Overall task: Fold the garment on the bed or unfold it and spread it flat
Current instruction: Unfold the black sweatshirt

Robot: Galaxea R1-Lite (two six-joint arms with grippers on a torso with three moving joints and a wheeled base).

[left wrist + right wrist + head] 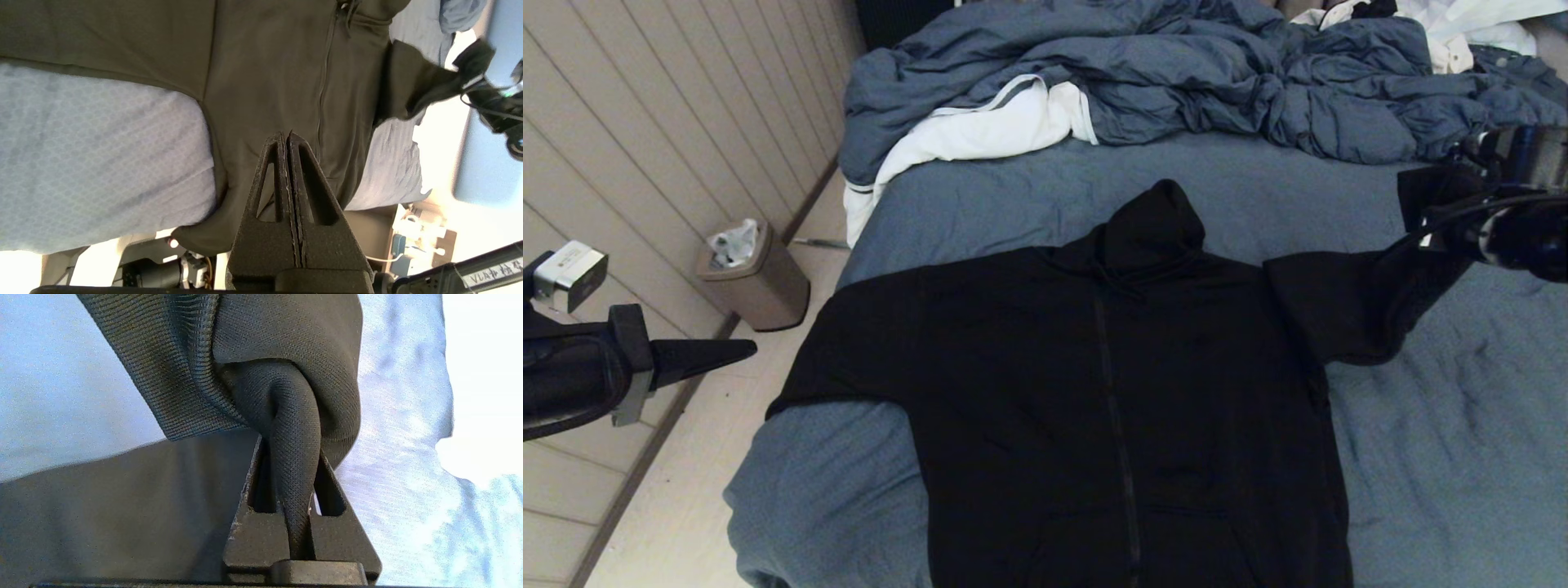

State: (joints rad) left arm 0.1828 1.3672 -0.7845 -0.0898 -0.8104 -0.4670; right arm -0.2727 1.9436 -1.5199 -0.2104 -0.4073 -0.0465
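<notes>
Bed [1462, 457], blue-grey sheet: garment [1111, 384] spread front-up mid-bed, our right gripper [292, 465] jaws clamped on its lifted sleeve cuff, left gripper [287, 139] jaws closed empty, parked off-bed; risk, bunched cuff slipping under tension.

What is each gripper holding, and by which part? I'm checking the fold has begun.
The right gripper is shut on the hoodie, pinching the end of one sleeve and lifting it. The left gripper is shut and holds nothing.
</notes>
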